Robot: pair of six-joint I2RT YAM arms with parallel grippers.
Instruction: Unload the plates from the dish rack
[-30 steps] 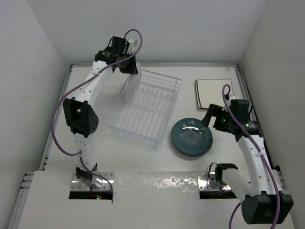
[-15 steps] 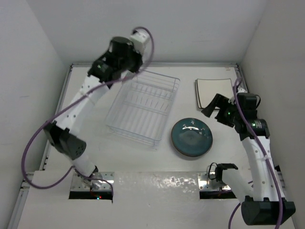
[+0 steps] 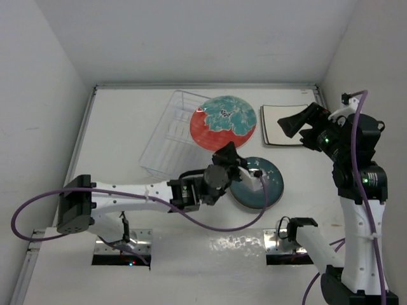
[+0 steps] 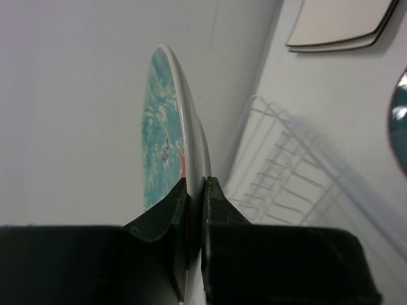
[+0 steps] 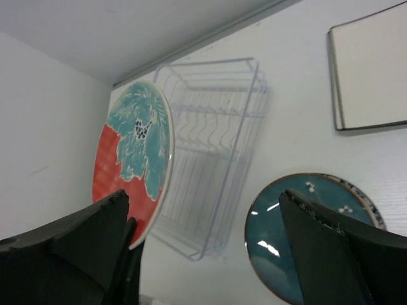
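You're now hoisting the red-and-teal plate (image 3: 222, 122) out above the dish rack (image 3: 166, 143), left gripper (image 4: 194, 184) clamped on it; right gripper (image 3: 297, 126) staying wide apart.

Round plate (image 3: 222, 124) red, teal floral; other plate (image 3: 270, 190) teal, white specks; square plates (image 3: 276, 130) cream, dark-rimmed.

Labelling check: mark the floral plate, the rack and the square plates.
floral plate (image 3: 222, 124), top view, face centre
rack (image 3: 162, 143), top view, bare left wires
square plates (image 3: 270, 133), top view, top plate's left part
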